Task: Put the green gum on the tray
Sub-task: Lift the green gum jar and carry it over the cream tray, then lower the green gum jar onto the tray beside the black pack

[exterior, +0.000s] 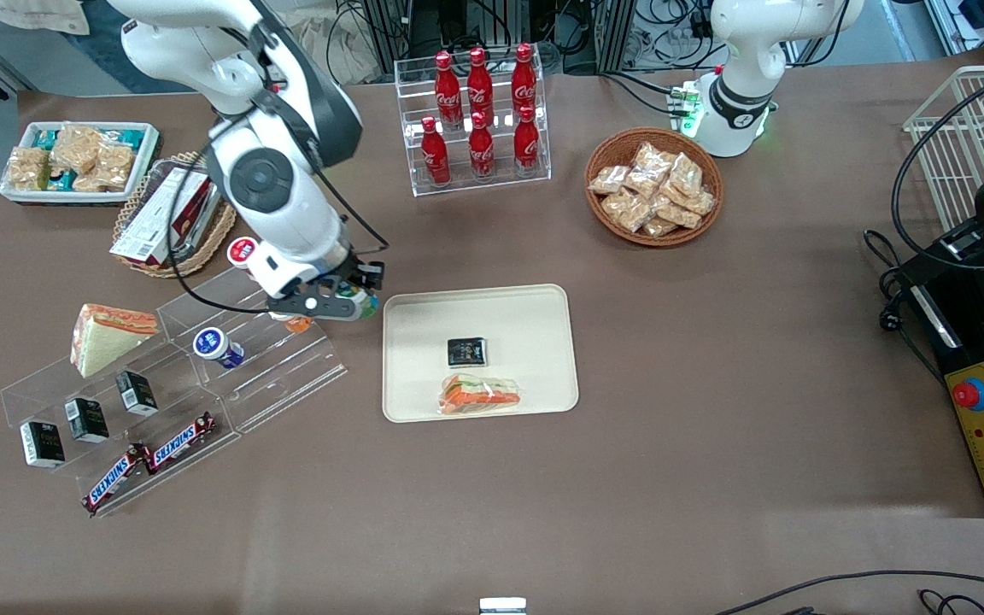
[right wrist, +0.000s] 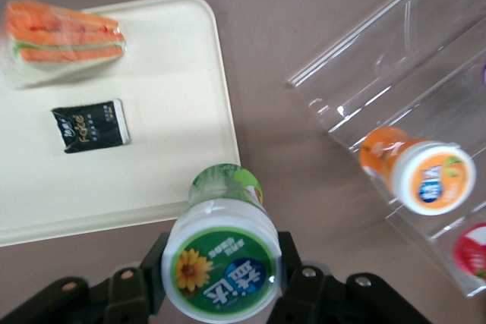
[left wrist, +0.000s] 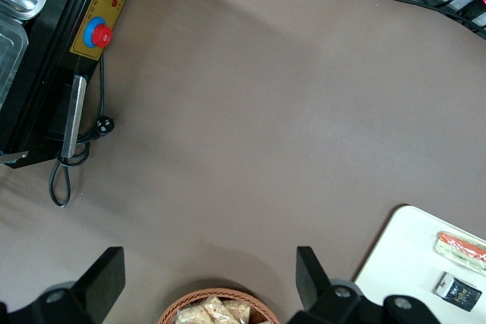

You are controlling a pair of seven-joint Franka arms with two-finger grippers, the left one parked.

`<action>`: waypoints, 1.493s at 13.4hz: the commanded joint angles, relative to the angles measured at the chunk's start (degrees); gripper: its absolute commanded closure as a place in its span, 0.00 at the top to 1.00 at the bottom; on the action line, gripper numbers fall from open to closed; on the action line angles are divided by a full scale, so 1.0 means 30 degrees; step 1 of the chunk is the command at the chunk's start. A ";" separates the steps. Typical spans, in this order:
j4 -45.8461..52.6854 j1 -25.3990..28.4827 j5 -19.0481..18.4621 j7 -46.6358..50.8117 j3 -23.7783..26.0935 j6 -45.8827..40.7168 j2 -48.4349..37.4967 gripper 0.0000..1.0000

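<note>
My right gripper [exterior: 354, 301] is shut on the green gum [right wrist: 221, 262], a small green bottle with a white lid and a green flower label. It holds the bottle above the brown table, between the clear display rack [exterior: 202, 376] and the tray [exterior: 535, 307]. In the front view the gum [exterior: 362, 301] shows just beside the tray's edge. The cream tray [right wrist: 182, 157] holds a black packet [right wrist: 89, 125] and a wrapped sandwich [right wrist: 64, 33].
An orange-bodied bottle [right wrist: 410, 168] lies on the rack close to the gripper; a blue bottle [exterior: 217, 345] and a red-lidded one [exterior: 242, 251] sit on it too. Cola bottles [exterior: 479, 111] and a snack basket [exterior: 654, 188] stand farther from the front camera.
</note>
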 commanded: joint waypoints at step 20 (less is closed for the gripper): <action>0.1027 0.2135 -0.0210 0.1626 -0.0922 0.4264 0.6098 0.49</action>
